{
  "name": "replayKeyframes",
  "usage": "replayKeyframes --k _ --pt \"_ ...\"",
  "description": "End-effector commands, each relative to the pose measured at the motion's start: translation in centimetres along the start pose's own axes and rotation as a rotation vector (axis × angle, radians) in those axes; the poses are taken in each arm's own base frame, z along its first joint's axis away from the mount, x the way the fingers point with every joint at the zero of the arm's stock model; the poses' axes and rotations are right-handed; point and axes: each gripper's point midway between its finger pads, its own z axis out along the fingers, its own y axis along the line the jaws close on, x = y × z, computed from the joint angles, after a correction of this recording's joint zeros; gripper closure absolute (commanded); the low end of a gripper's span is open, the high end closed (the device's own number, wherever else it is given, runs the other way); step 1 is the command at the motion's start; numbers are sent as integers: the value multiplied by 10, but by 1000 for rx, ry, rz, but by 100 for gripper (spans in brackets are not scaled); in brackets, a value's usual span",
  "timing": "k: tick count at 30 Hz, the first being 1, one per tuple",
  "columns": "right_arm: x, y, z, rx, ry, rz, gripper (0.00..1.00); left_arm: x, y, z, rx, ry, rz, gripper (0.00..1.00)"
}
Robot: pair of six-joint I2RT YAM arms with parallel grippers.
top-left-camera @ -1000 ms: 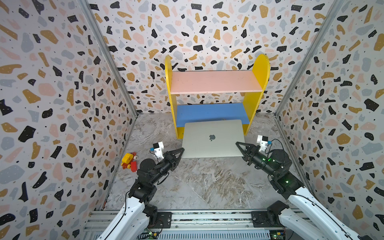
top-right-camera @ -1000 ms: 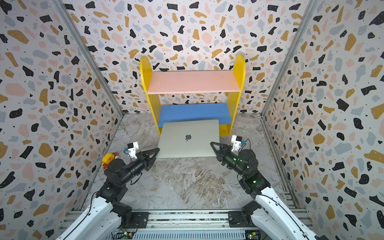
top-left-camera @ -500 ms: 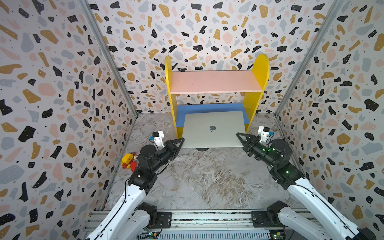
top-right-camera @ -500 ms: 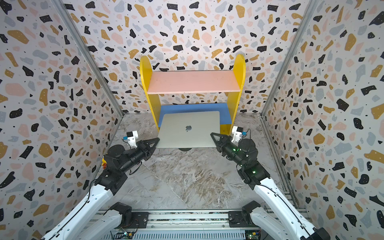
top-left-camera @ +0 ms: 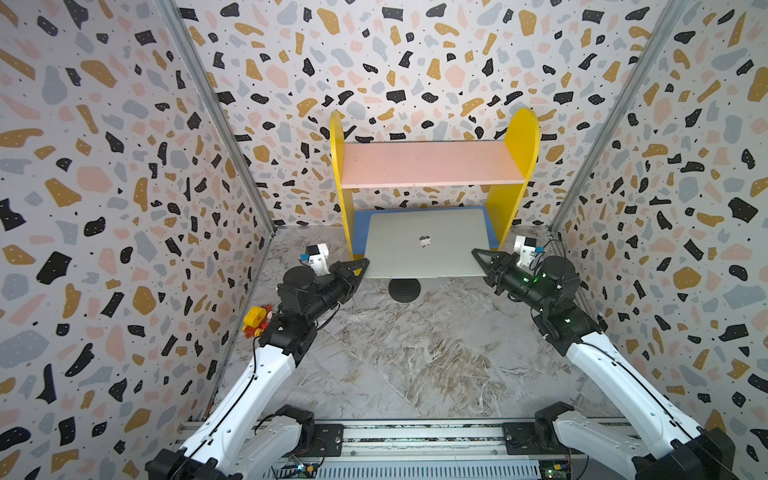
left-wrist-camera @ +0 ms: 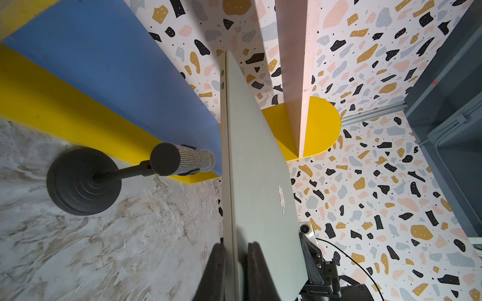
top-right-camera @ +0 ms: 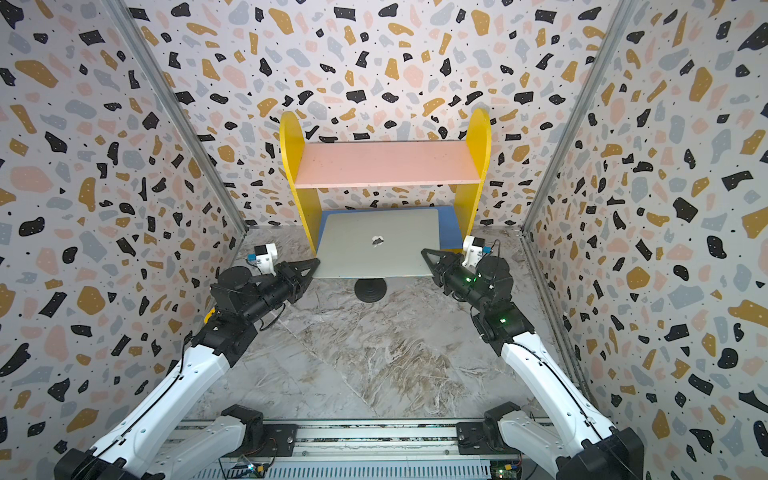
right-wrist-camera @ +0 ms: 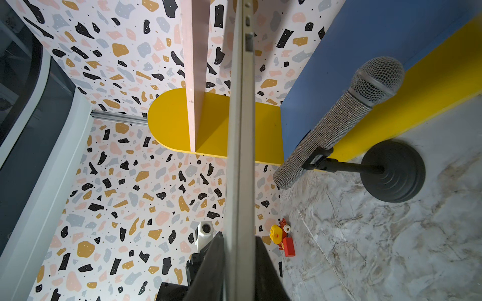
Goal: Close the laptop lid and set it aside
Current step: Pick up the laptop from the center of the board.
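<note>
1. Two grippers share the load: left gripper [top-left-camera: 360, 266] and right gripper [top-left-camera: 480, 255] each have jaws pinching one near corner of the laptop [top-left-camera: 424, 257]. Wrist views show black jaws clamped above & below its thin edge.
2. The laptop lid [top-right-camera: 376, 224] is down, logo up. The laptop hangs roughly level in the air, off the table [top-left-camera: 415, 365], near the table's far edge. Its far part is over the blue shelf [left-wrist-camera: 104, 65] and below the pink shelf [top-left-camera: 428, 164] of the shelf unit [top-left-camera: 530, 158]. Not set down yet, I'd say.
3. Risk: a microphone [right-wrist-camera: 339, 125] on a round stand base [top-left-camera: 404, 291] sits right under the laptop's near edge. Lowering here → underside hits the mic and the stand tips. Can't tell if they touch already.
4. Risk: the laptop looks nearly as wide as the gap btwn the yellow side panels [top-right-camera: 480, 137], so a slight yaw → a corner clips a panel.
5. Risk: the grip is only at 2 corners, on smooth metal. If the arms drift apart or out of sync, the laptop twists or slips out.
6. Materials:
   - Laptop = slim, flat, matte silver-grey slab w/ rounded corners; hard, prob. slick.
   - Mic = glittery studded body w/ wire-mesh ball head.
   - Base = black ribbed disc.
   - Shelf unit = painted boards w/ arched yellow ends.
   - Table = marble-look, smooth.
   - Toy blocks [top-left-camera: 255, 320] = yellow/red plastic, at the table's left edge, well clear.
</note>
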Motion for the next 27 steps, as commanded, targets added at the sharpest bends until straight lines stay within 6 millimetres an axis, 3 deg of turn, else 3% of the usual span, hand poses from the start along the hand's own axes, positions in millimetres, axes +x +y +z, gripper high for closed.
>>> replayKeyframes --k 1,27 --pt "17 62 -6 -191 91 -140 100 13 -74 -9 245 92 162 100" --pt "5 81 2 -209 107 -164 100 -4 -119 -3 319 81 190 100"
